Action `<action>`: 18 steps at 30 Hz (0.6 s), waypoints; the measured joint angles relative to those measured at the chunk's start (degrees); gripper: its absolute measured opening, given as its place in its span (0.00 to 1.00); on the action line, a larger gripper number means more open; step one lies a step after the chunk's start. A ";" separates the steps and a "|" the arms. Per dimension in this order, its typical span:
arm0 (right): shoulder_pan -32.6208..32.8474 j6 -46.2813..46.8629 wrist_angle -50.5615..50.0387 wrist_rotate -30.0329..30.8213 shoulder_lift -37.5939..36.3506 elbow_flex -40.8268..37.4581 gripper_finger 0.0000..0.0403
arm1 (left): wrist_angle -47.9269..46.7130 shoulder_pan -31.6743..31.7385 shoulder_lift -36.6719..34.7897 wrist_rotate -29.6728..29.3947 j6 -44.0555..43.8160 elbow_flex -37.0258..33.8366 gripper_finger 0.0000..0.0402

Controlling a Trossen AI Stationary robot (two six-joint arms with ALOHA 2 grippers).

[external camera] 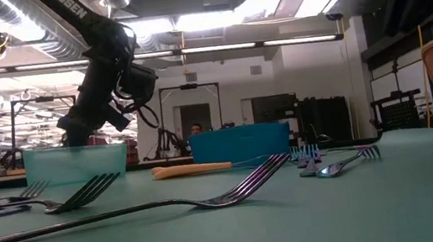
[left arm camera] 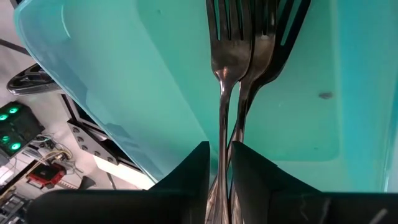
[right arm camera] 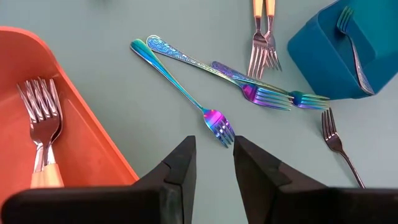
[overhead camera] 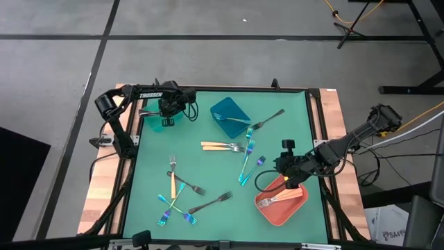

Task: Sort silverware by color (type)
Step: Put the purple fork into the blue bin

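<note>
My left gripper [left arm camera: 219, 186] hangs over the teal bin [overhead camera: 163, 123] at the table's far left, pointing steeply down into it. Three dark forks [left arm camera: 233, 56] lie in that bin, heads on its floor; one handle runs up through the narrow gap between my fingers. My right gripper [right arm camera: 214, 155] stands open above the mat beside the coral bin [overhead camera: 281, 201], nothing between its fingers, an iridescent fork [right arm camera: 186, 93] just ahead of it. Gold-handled forks [right arm camera: 40, 124] lie in the coral bin. An iridescent fork [right arm camera: 354, 43] lies in the blue bin [overhead camera: 230, 114]. My left gripper has a dark fork's handle [left arm camera: 221, 143] standing in the slim gap between its two fingers, which come from above and slant down along it. Whether the fingers touch the handle I cannot tell. The fork's head rests on the teal bin's floor.
Loose forks lie scattered on the green mat: a gold-handled pair [overhead camera: 222, 146] at the middle, iridescent ones [overhead camera: 246, 156] beside it, a dark one [overhead camera: 267, 121] by the blue bin, a mixed cluster [overhead camera: 177, 198] near left, and a dark fork [overhead camera: 211, 203].
</note>
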 joint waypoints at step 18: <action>0.00 0.00 1.97 0.02 0.02 0.00 0.24 | -3.40 0.00 0.01 -0.02 -0.64 0.00 0.15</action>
